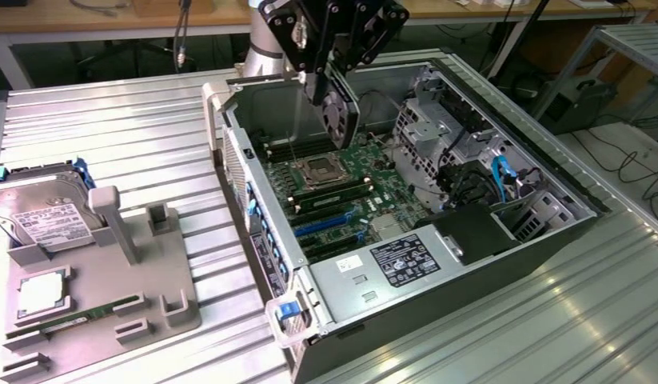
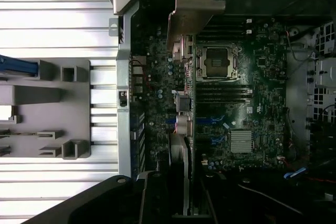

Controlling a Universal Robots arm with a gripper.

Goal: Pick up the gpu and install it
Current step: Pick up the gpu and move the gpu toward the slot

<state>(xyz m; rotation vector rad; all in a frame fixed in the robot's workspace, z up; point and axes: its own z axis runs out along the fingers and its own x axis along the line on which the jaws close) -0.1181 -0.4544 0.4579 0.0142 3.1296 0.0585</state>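
White labels on the hard drive (image 1: 38, 210) and power supply (image 1: 388, 272) cannot be read

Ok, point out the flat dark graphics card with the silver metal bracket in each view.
Exterior view: flat dark graphics card hangs above the green motherboard.
Wrist view: edge-on alongside the socket, silver bracket at one end.
Shared landmark: square metal CPU socket.

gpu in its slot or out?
Out: the gpu hangs on edge from the gripper, above the motherboard in the open case.
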